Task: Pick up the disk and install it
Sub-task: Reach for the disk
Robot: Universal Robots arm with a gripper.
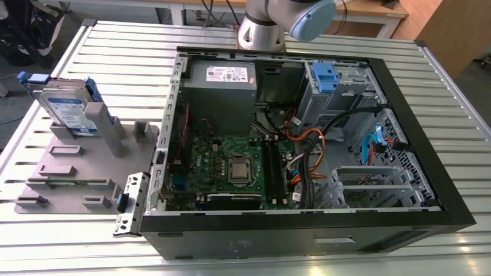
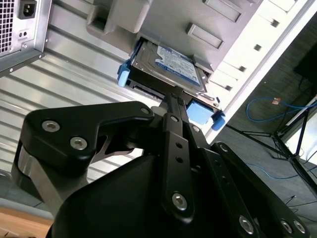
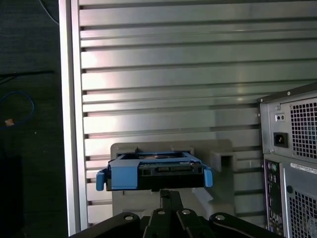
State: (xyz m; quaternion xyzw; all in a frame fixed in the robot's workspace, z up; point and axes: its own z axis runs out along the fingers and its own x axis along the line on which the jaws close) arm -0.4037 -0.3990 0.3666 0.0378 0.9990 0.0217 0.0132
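The disk point(image 1: 73, 112), silver with a blue-and-white label and blue side rails, stands tilted in a grey holder point(image 1: 77, 167) on the slatted table, on the exterior view's left, outside the computer case point(image 1: 429, 172). In both wrist views the disk point(image 2: 171, 67) point(image 3: 151, 171) lies beyond my gripper's tips, still seated in the holder. My gripper point(image 2: 173, 94) point(image 3: 167, 193) points toward it with its black fingers drawn together and nothing between them. A gap separates the tips from the disk.
The open case holds a motherboard point(image 1: 230, 167), a grey power-supply box point(image 1: 222, 77), a metal cage with a blue latch point(image 1: 326, 80), loose cables point(image 1: 314, 144) and a silver bay point(image 1: 376, 184). The arm's body point(image 1: 276, 23) stands behind the case. The table's edge point(image 3: 69, 124) runs beside the holder.
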